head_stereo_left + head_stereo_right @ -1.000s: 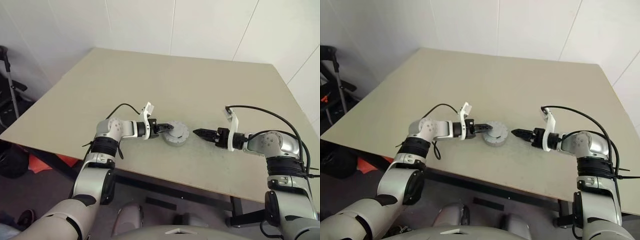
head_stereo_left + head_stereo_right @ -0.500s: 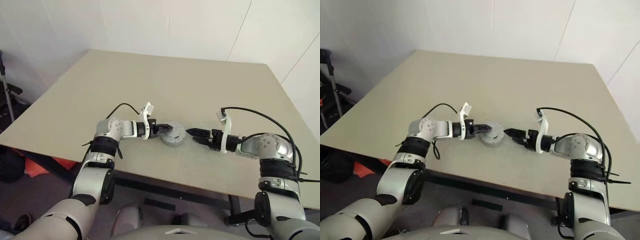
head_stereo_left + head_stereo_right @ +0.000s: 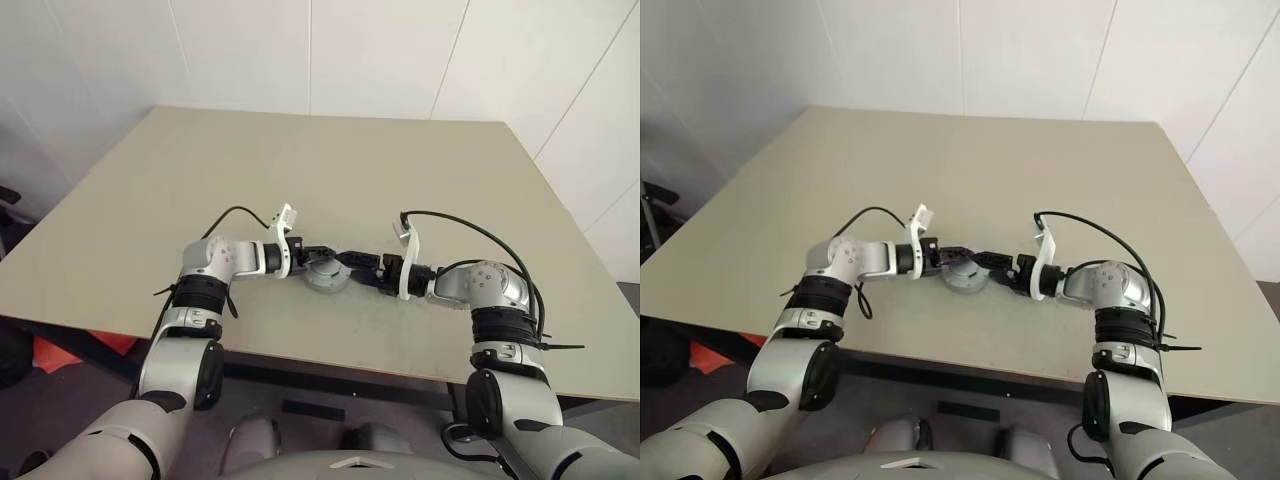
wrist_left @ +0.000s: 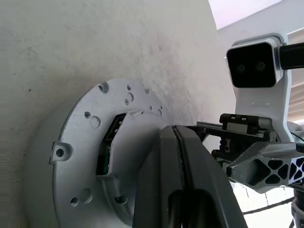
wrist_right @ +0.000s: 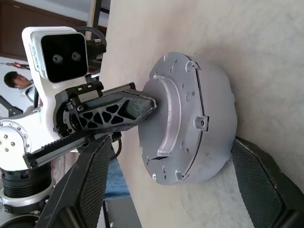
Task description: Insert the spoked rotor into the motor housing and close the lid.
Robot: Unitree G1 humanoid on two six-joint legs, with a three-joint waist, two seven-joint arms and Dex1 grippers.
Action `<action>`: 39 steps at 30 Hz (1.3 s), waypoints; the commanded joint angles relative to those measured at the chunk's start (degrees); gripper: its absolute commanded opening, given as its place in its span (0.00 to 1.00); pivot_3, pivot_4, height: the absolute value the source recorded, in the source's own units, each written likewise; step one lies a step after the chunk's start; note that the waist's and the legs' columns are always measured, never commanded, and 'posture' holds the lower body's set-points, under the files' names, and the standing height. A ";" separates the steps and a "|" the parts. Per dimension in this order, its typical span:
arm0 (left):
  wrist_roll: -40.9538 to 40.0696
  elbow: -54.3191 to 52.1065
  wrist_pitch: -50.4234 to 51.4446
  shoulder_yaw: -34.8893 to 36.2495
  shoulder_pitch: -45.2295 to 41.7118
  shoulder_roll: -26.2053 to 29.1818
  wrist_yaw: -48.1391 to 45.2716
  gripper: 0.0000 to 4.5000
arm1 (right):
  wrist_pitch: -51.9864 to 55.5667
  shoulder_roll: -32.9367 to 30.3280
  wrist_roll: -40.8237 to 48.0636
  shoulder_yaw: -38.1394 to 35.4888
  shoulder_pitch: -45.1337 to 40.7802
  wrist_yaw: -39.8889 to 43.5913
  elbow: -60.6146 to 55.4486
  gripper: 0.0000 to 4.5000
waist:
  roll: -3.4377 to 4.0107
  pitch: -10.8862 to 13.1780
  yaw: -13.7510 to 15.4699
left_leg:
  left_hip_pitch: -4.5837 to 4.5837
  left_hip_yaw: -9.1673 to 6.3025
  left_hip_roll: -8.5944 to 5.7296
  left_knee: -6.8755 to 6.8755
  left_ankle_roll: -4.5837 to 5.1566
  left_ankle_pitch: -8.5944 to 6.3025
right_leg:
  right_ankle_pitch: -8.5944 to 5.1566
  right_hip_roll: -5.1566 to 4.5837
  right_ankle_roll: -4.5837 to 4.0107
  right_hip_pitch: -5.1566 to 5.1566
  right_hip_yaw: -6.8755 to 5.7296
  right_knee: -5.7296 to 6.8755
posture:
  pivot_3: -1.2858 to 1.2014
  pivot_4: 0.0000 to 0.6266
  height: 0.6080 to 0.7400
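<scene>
Both arms bent at the elbow, forearms angled inward toward each other over the table edge. Left gripper (image 3: 328, 254) with fingers pressed together, tips resting on top of the motor housing (image 3: 325, 276). Right gripper (image 3: 358, 262) pointing back at the left, fingers (image 5: 88, 183) spread wide, one on either side of the housing.

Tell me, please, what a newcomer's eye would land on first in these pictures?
Most striking is the round silver motor housing sitting near the front edge of the beige table, with both arms meeting over it. The left gripper is shut, its tip resting on top of the lid. The right gripper is open, its black fingers standing on either side of the housing.
</scene>
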 commanded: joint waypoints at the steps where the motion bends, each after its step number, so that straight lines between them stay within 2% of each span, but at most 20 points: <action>1: 0.96 -1.29 1.69 -0.04 2.95 1.83 1.76 0.00 | -0.93 1.44 -1.34 2.98 -0.19 -0.61 2.69 0.99 | 0.00 0.00 0.05 | 0.09 0.00 0.00 -0.05 -0.01 0.00 | -0.01 0.00 0.00 0.04 0.00 -0.02 | 0.52 0.00 1.00; 6: -0.36 -5.09 3.65 1.00 4.74 2.93 2.22 0.00 | -2.36 0.67 -1.65 3.33 -0.73 -0.48 3.63 0.99 | 0.00 0.00 0.10 | 0.27 0.01 0.04 -0.12 -0.10 0.06 | -0.01 0.01 0.00 0.12 0.00 -0.13 | 0.52 0.00 1.00; 13: -0.03 -5.24 3.53 0.37 5.24 1.26 3.60 0.00 | -2.36 0.45 -1.29 3.48 -1.56 -0.71 4.38 0.99 | 0.01 -0.01 0.20 | 0.36 0.01 0.04 -0.17 -0.09 0.05 | 0.00 0.01 0.02 0.26 0.00 -0.38 | 0.52 0.00 1.00; 23: 0.17 -5.16 3.44 0.37 5.36 1.82 3.79 0.00 | 0.02 5.13 1.03 0.48 -3.30 -2.22 7.09 0.99 | -0.01 -0.01 -0.03 | 0.59 0.01 0.18 -0.35 -0.05 0.02 | 0.03 0.09 0.08 0.40 -0.02 -0.70 | 0.52 0.00 1.00; 31: 0.28 -5.38 3.16 0.54 5.81 2.25 4.08 0.00 | 0.13 6.71 1.46 -0.59 -5.86 -1.85 8.45 0.99 | -0.04 -0.01 -1.12 | 0.70 -0.01 0.22 -1.04 -0.47 0.21 | 0.05 0.14 0.03 -0.10 -0.02 -0.76 | 0.52 0.00 1.00; 39: -0.68 -7.61 4.46 1.57 6.60 3.65 3.97 0.00 | -1.28 6.72 0.07 0.65 -6.51 -1.42 9.47 0.99 | -0.03 -0.01 -1.28 | 0.71 -0.06 0.45 -1.11 -0.79 0.17 | 0.21 0.36 -0.25 -0.33 -0.02 -0.76 | 0.52 0.00 1.00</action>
